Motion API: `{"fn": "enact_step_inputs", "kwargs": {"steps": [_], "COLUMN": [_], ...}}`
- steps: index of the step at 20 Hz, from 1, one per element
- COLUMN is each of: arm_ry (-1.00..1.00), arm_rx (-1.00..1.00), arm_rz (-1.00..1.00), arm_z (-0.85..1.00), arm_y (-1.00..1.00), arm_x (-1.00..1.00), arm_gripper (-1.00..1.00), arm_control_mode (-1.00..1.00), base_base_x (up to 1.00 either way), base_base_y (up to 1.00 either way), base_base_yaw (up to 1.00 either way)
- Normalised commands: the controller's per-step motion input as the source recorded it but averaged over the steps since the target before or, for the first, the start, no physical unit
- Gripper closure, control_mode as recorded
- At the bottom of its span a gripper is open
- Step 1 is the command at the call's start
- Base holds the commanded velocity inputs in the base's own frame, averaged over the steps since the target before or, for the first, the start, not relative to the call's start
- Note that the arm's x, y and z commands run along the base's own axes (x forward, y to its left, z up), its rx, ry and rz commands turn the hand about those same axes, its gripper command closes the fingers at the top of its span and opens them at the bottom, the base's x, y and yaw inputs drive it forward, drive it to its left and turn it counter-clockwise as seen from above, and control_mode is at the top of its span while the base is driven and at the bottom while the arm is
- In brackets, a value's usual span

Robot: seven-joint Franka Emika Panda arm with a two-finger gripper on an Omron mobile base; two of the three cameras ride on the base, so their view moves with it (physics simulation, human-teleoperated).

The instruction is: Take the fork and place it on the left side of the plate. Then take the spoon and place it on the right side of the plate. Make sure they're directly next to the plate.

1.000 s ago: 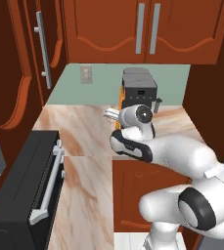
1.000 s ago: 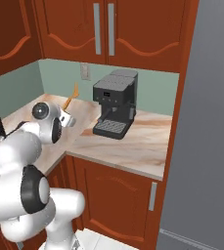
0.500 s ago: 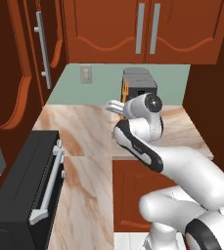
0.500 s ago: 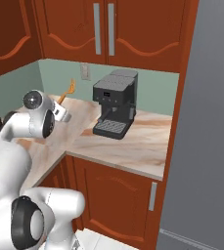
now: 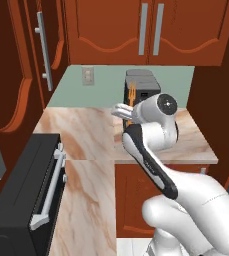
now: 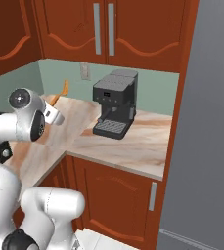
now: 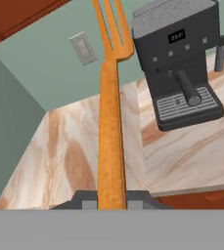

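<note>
the gripper (image 7: 111, 200) is clamped on the fork (image 7: 109, 127), jaws pinched tight on the middle of the orange handle. in the hand view the fork runs straight up the middle, tines at the top, crossing in front of the pale green wall (image 7: 45, 68). just to the left of the tines sits the wall outlet (image 7: 83, 49), and to the right of the fork stands the coffee machine (image 7: 178, 58), dark grey, with its drip grate facing us.

taking the coffee machine (image 5: 141, 90) as our landmark: in the left base view the fork (image 5: 132, 96) stands upright in front of the machine's left part, held up off the marble counter (image 5: 81, 135) in the air. the gripper (image 5: 122, 112) sits across its handle, at the end of the white arm that curls up from the lower right. well to the left of the coffee machine and nearer the camera lies the black oven (image 5: 23, 195) with its silver handle.

from the right base view, the fork (image 6: 59, 95) rises to the left of the coffee machine (image 6: 114, 102), tilted a little, tines up, close to the wall outlet (image 6: 84, 71). the gripper (image 6: 54, 113) holds it by the handle, over the counter (image 6: 133, 141) to the left of the machine. wood cabinets (image 6: 103, 29) hang above the machine, and a tall grey panel (image 6: 206, 136) stands to the right of it.
</note>
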Motion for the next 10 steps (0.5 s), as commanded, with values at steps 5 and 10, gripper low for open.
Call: {"fn": "enact_step_inputs", "kwargs": {"steps": [5,10], "arm_ry": [0.00,0.01], "arm_rx": [0.00,0.00], "arm_rz": [0.00,0.00], "arm_z": [-0.22,-0.27], "arm_y": [0.01,0.12], "arm_x": [-0.61,-0.37], "arm_gripper": [1.00,1.00], "arm_control_mode": [-1.00,-1.00], "base_base_x": [0.00,0.00], "base_base_y": [0.00,0.00], "base_base_yaw": [0.00,0.00]}}
